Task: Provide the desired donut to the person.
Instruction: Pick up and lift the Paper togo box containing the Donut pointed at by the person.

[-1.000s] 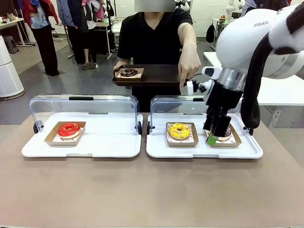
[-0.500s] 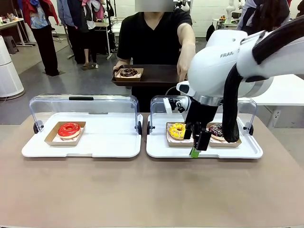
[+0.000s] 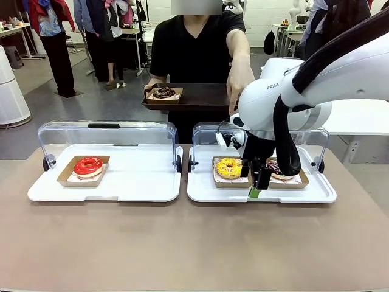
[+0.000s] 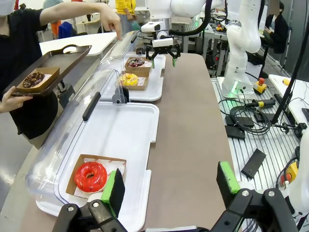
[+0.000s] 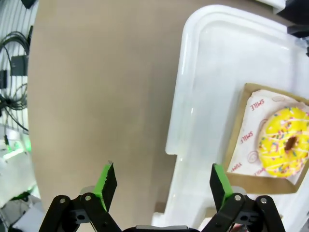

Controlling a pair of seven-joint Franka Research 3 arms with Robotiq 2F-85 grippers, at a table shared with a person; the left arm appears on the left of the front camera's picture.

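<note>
1. Front view: find the right tool (image 3: pixel 258 185) low over the right white tray (image 3: pixel 200 182) near the bench's far right corner, poised between the yellow donut (image 3: pixel 229 167) and the dark sprinkled donut (image 3: pixel 275 166).
   - Note the person's hand (image 3: pixel 240 79) pointing down beyond the tray's raised lid.
   - Note the brown tray (image 3: pixel 203 96) held out, already carrying a chocolate donut (image 3: pixel 164 93).
   - Note the red donut (image 3: pixel 89 165) on the left white tray (image 3: pixel 140 176).
2. Left wrist view: find the left tool (image 4: pixel 170 182) spread wide and gripping nothing, hovering at the bench's left end beside the red donut. Judge it idle.
3. Right wrist view: look past parted green pads (image 5: pixel 107 181) with nothing between them. See the tray's front rim below and the yellow donut off to one side in its cardboard boat.
4. Step in hand, as a judgement: choosing and approaching, with nothing picked up yet.
   - Cannot tell for certain which donut the finger marks; probably the yellow one.
   - Next: centre over that boat, lower, and close on the cardboard edge rather than the icing.
   - Then lift level and carry across the lid to a bare part of the brown tray.
</note>
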